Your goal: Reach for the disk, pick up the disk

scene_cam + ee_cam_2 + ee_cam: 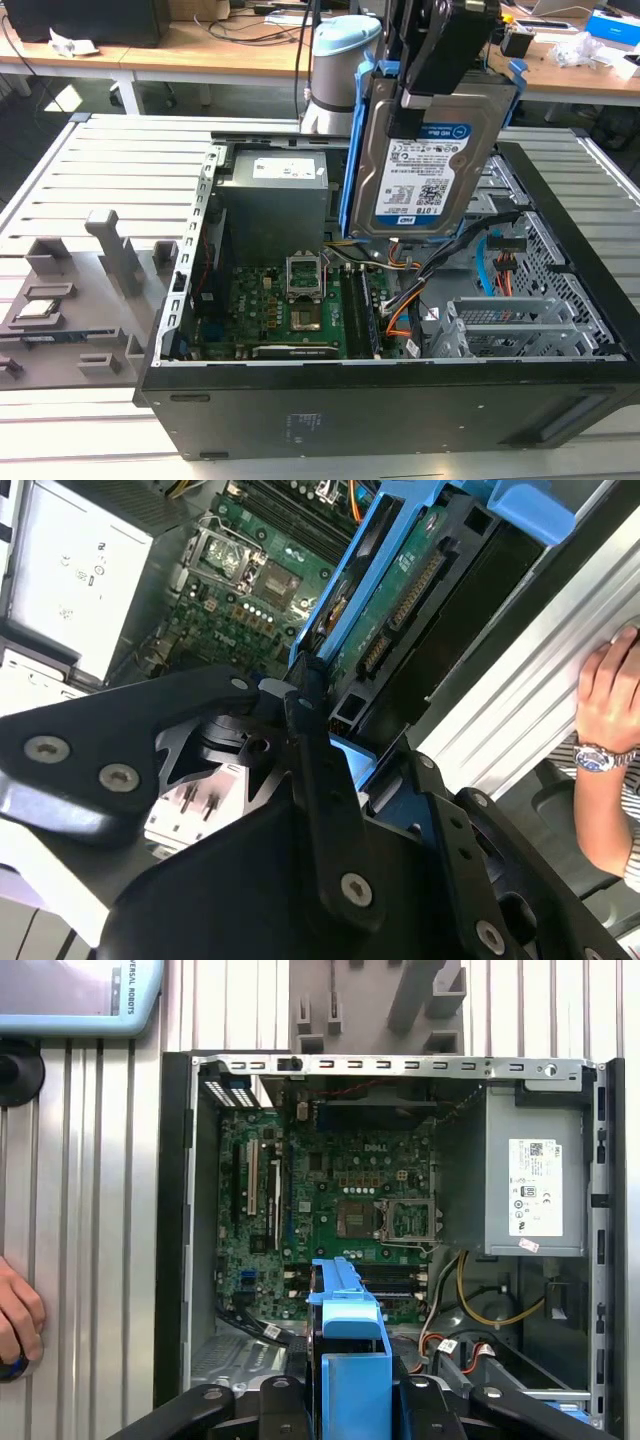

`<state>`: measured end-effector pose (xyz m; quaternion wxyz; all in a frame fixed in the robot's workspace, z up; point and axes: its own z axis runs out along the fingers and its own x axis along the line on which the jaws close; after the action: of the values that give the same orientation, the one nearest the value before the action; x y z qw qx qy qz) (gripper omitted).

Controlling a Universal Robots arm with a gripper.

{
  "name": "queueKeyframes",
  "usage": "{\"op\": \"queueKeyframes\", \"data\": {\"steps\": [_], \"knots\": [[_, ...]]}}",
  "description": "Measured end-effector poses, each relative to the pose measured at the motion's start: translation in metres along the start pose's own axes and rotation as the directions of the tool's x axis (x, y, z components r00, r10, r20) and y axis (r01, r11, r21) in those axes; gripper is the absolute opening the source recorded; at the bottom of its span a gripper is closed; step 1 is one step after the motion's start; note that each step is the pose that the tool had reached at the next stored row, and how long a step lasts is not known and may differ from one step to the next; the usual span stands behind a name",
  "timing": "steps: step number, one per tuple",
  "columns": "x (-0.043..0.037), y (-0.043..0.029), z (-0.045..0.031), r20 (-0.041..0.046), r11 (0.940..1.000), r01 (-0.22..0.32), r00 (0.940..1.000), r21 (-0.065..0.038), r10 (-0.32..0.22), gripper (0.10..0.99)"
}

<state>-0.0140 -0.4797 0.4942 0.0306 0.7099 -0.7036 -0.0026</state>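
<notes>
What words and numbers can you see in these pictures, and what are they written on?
Label on the disk: "WD Blue" and "1.0TB"; also barcodes and fine print, too small to read.
Sticker on the power supply: symbols and fine print, too small to read.
Motherboard: one small white maker's name; the other markings are too small to read.
Light blue device beside the case: one line of print along its edge.

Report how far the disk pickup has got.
Reaching looks done, and so does the pickup: in the exterior view the gripper clamps the top edge of the disk, which hangs upright, label outward, above the open computer case, clear of the motherboard. In hand: the disk in its blue bracket. Nothing visibly remains of the pickup.
</notes>
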Motion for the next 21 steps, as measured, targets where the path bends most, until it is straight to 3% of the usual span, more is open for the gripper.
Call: {"op": "queueKeyframes", "data": {"steps": [10,21], "knots": [[0.0105,0.0001,0.0004,0.0,1.0,0.0,1.0,0.0,0.0,0.365],[0.028,0.0002,0.0011,0.0,1.0,0.0,1.0,0.0,0.0,0.365]]}}
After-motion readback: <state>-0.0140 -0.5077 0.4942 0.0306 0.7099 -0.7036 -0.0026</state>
